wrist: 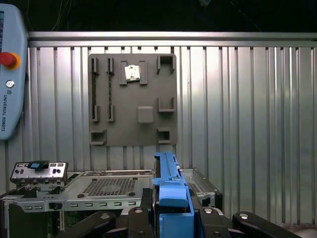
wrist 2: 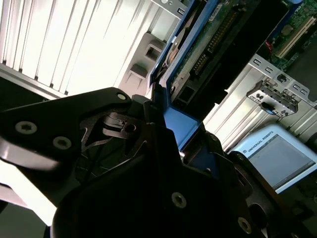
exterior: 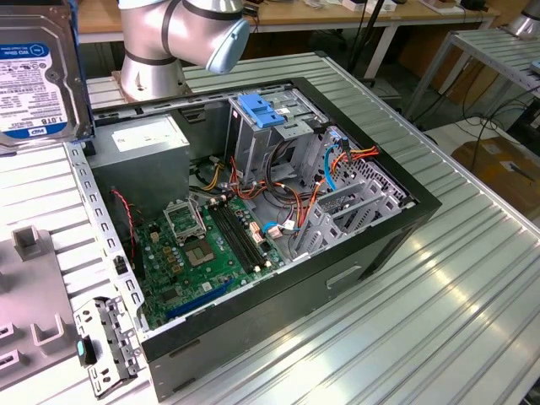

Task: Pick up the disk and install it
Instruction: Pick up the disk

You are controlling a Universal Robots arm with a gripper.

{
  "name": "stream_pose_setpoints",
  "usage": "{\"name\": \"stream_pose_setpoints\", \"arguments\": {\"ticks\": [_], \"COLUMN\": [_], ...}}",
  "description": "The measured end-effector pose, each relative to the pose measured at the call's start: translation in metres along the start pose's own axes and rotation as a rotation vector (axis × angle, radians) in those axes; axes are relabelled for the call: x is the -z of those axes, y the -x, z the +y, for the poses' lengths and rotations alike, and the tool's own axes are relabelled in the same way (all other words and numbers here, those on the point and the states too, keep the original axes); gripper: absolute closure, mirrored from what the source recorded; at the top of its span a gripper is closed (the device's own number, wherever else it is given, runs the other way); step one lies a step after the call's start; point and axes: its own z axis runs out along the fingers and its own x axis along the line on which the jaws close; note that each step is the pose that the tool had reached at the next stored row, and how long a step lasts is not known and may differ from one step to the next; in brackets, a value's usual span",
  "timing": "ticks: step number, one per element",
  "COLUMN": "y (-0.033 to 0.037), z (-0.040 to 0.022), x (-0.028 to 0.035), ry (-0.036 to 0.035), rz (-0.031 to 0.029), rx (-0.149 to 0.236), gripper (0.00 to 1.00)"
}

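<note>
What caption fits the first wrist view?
Gripper shut on the disk, seen edge-on, with the case and grey plate beyond.

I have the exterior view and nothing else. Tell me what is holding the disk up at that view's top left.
Observer: In the first wrist view the end effector is shut on the disk, clamped on its blue rail.
Operator: I see the label face. Report the other face.
Observer: In the second wrist view the far side is a bare green circuit board with a row of connector pins.
Operator: Name anything on the table that I am missing.
Observer: In the first wrist view a teach pendant with a red button lies on the ribbed table, apart from the grey fixture plate.
</note>
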Motion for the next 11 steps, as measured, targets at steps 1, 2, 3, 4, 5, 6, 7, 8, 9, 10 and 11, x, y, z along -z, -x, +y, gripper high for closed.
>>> {"name": "stream_pose_setpoints", "arguments": {"ticks": [1,2,3,4,5,6,7,8,9,10,11], "y": [-0.0001,-0.0001,-0.0002,-0.0002,-0.0003,-0.0003,-0.0004,-0.0005,-0.0006,-0.0006,-0.0007], "z": [-0.0027,-0.0047,-0.0068,-0.0088,-0.0115,-0.0132,-0.0155,-0.0178,-0.0205,-0.0226,-0.0253], "x": [0.0000,0.0000,0.0000,0.0000,0.0000,0.0001,0.0001,0.0001,0.0001,0.0001,0.0001], "ry": [0.0001,0.0001,0.0002,0.0003,0.0004,0.0005,0.0005,0.0006,0.0006,0.0006,0.0007], "rz": [-0.0001,-0.0001,-0.0001,-0.0001,-0.0001,0.0000,-0.0001,0.0000,-0.0001,-0.0001,0.0000], "rx": [0.000,0.000,0.000,0.000,0.000,0.000,0.000,0.000,0.000,0.000,0.000], "gripper": [0.63,0.63,0.63,0.63,0.63,0.63,0.63,0.63,0.63,0.63,0.63]}}
